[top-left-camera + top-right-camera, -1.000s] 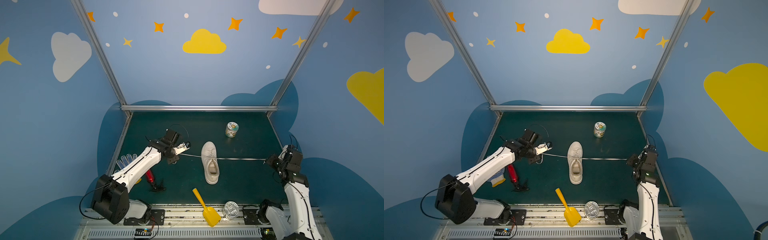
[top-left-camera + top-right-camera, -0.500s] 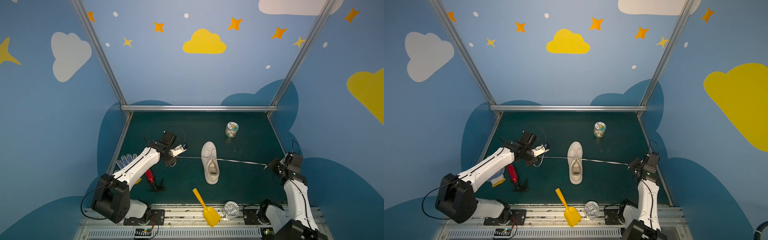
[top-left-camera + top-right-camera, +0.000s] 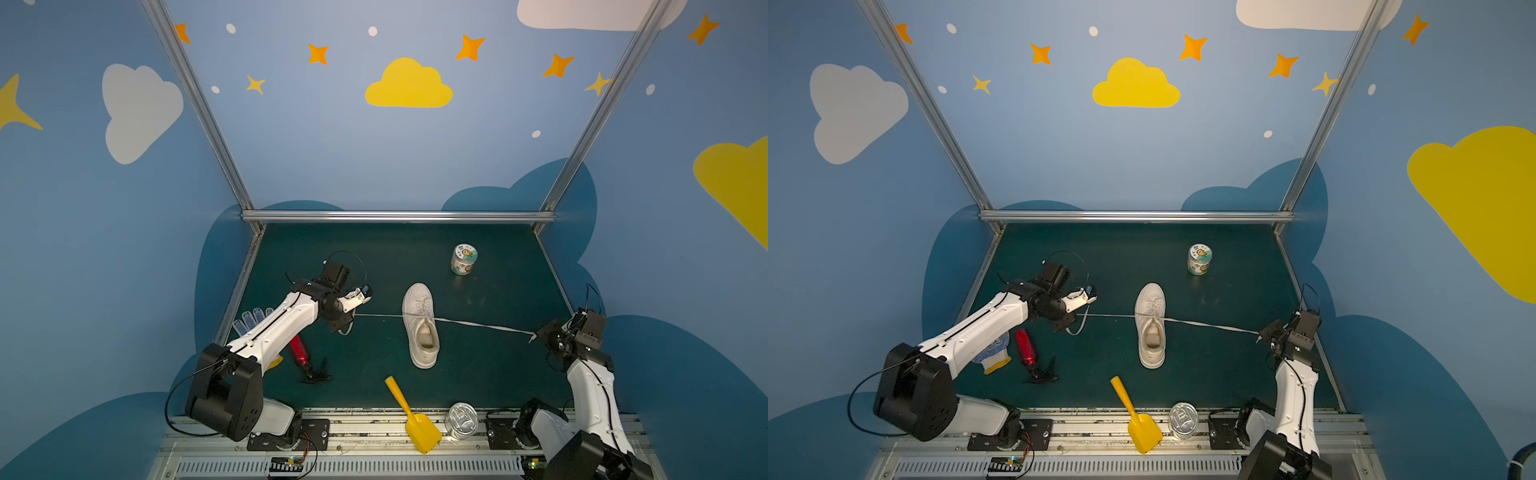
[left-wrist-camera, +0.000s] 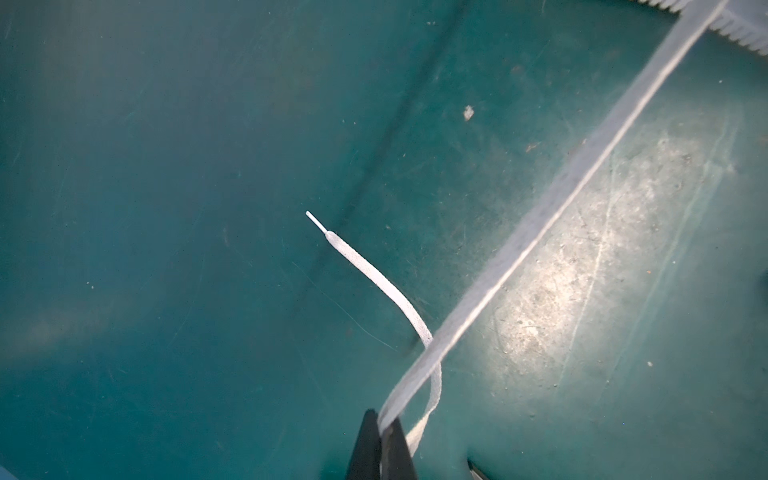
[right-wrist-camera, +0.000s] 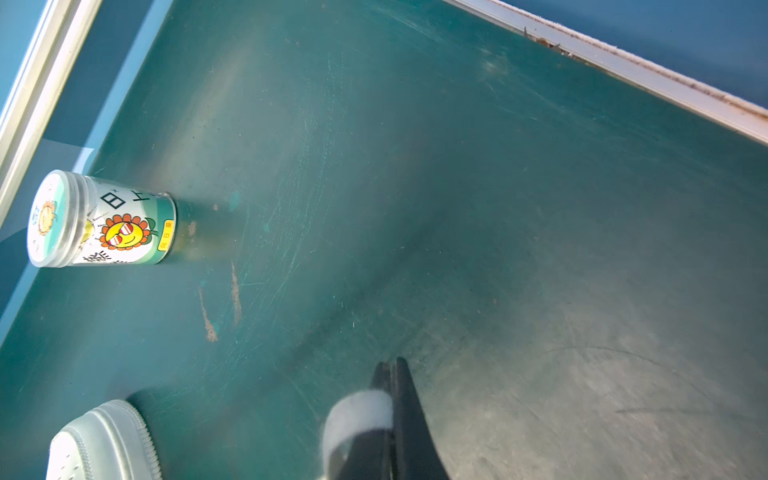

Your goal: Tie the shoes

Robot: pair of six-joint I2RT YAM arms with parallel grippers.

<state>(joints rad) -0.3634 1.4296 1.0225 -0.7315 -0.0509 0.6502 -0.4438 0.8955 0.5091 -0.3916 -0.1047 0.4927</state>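
The white sneaker lies mid-mat in both top views, toe toward the back wall. Its flat white laces stretch out taut to either side. The left gripper is shut on the left lace. That lace's free end with its aglet curls onto the mat. The right gripper is shut on the right lace, near the mat's right edge. There the lace wraps round one finger. The sneaker's toe shows in the right wrist view.
A labelled jar stands behind the sneaker. A yellow scoop and a tin can lie at the front edge. A red bottle and a dotted glove lie under the left arm.
The right gripper has moved toward the front with its lace, which now slants down to the right. The left gripper has shifted slightly left. Both stay shut.
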